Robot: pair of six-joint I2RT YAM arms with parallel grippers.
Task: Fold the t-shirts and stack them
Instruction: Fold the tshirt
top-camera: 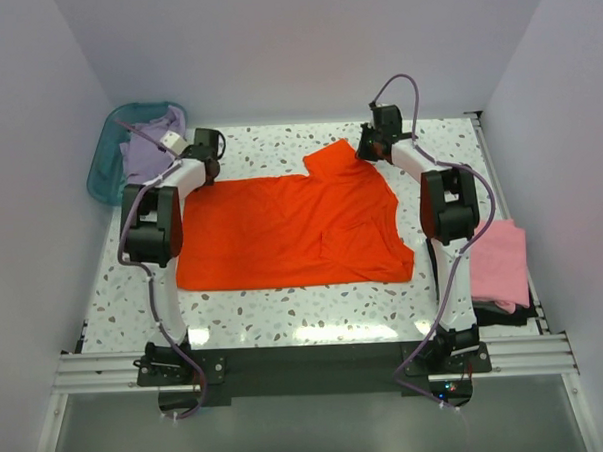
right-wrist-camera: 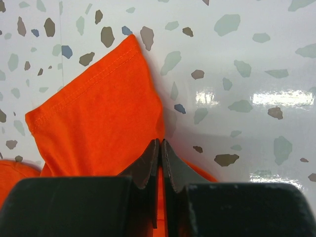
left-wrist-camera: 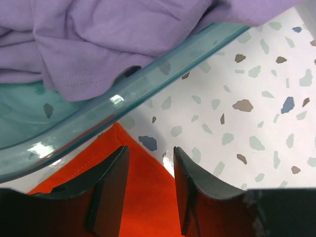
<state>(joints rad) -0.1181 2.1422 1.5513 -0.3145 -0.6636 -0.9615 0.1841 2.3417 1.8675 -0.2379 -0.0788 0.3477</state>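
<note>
The orange-red t-shirt (top-camera: 292, 231) lies spread on the speckled table, one sleeve (top-camera: 331, 157) at the far side. My left gripper (top-camera: 207, 160) is open over the shirt's far left corner (left-wrist-camera: 143, 192), which lies between the fingers (left-wrist-camera: 111, 182). My right gripper (top-camera: 368, 148) is shut on the orange-red shirt's cloth by the sleeve (right-wrist-camera: 94, 118). The pale lavender t-shirt (top-camera: 150, 143) lies crumpled in the teal basket (top-camera: 104, 165); it also shows in the left wrist view (left-wrist-camera: 113, 34). The light pink t-shirt (top-camera: 498, 262) lies folded at the right edge.
The teal basket's rim (left-wrist-camera: 123, 96) runs just beyond my left fingers. A dark item (top-camera: 501, 317) lies under the pink shirt. White walls enclose the table on three sides.
</note>
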